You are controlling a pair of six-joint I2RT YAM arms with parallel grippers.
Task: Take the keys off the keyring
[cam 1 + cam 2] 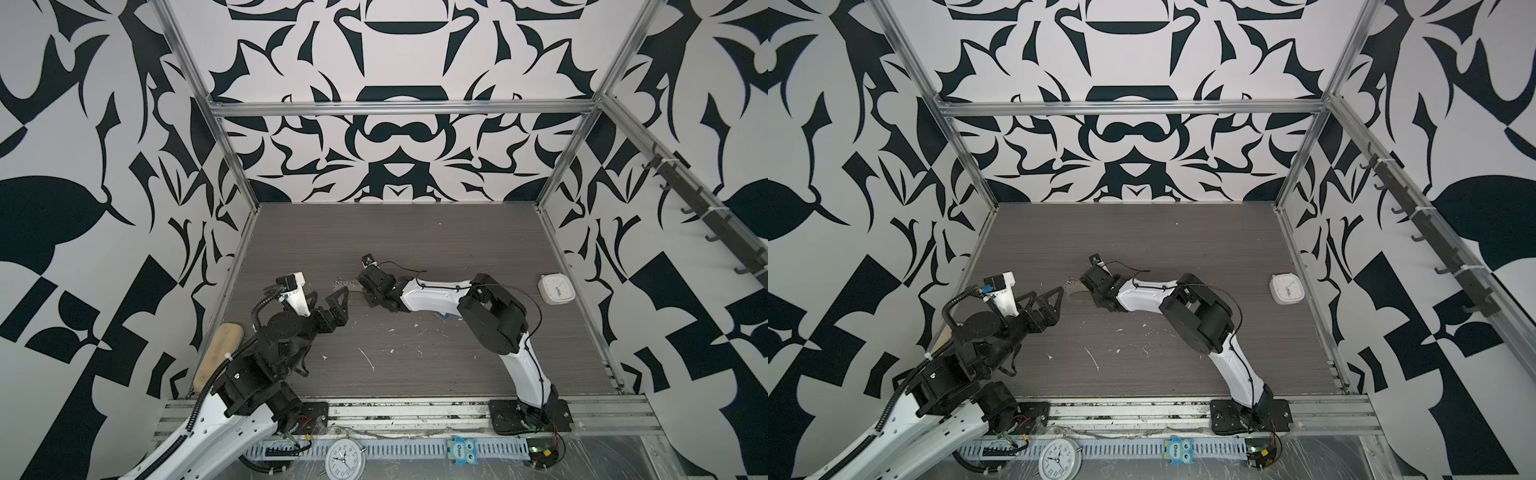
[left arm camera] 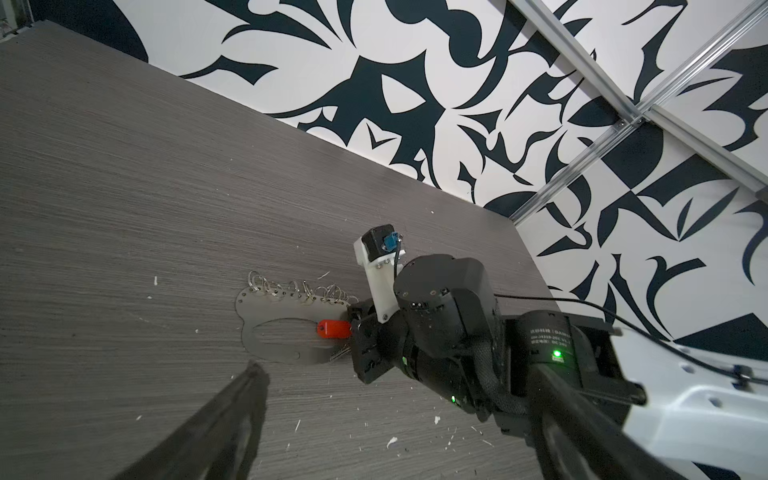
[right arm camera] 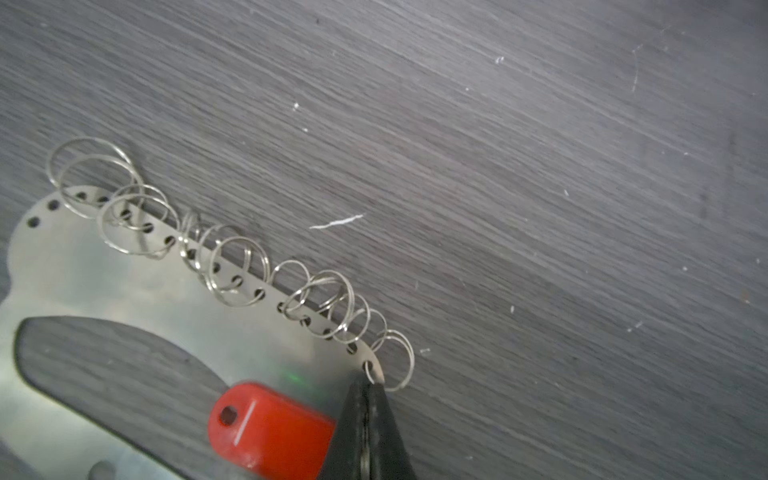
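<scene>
Nearest us, the black left gripper (image 1: 326, 300) hovers spread wide at nine o'clock of the thin grey perforated metal plate (image 2: 282, 309); we judge it should pin that plate before any pull. At three o'clock the black right gripper (image 3: 368, 388), forearm stretched low toward ten o'clock, is pinched tight at the plate's end hole, on what we cannot tell, with the oblong red plastic key tag (image 3: 270, 428) just beside it. Farther, silvery wire keyring loops (image 3: 232, 270) line the twelve o'clock edge.
</scene>
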